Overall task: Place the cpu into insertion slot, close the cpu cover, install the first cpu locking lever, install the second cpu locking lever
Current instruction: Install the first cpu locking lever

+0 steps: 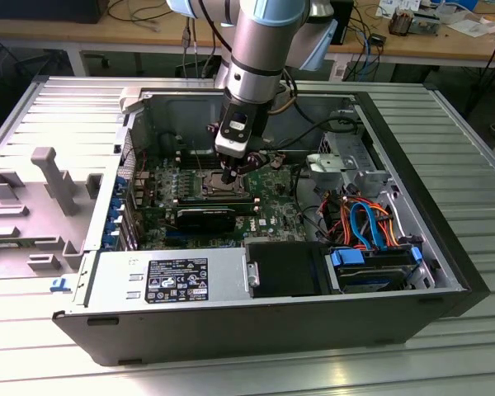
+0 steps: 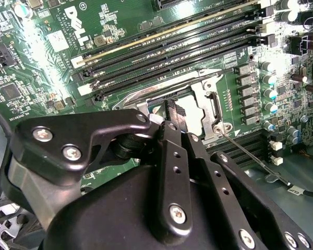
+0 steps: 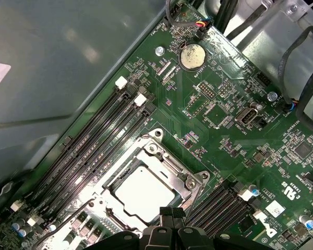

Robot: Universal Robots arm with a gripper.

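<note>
silvery cpu (image 3: 146,194) flat in insertion slot (image 3: 110,183), cpu cover (image 3: 172,166) framing it

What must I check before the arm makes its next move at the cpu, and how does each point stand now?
1. cpu seated flat: ok.
2. cpu cover lowered over the cpu: ok.
3. Locking lever latched: not ok; it appears to stick out across the memory slots.
4. Claw shut and empty: ok.
5. Claw at the cpu cover's edge, just above it: ok; actual contact cannot tell.
</note>
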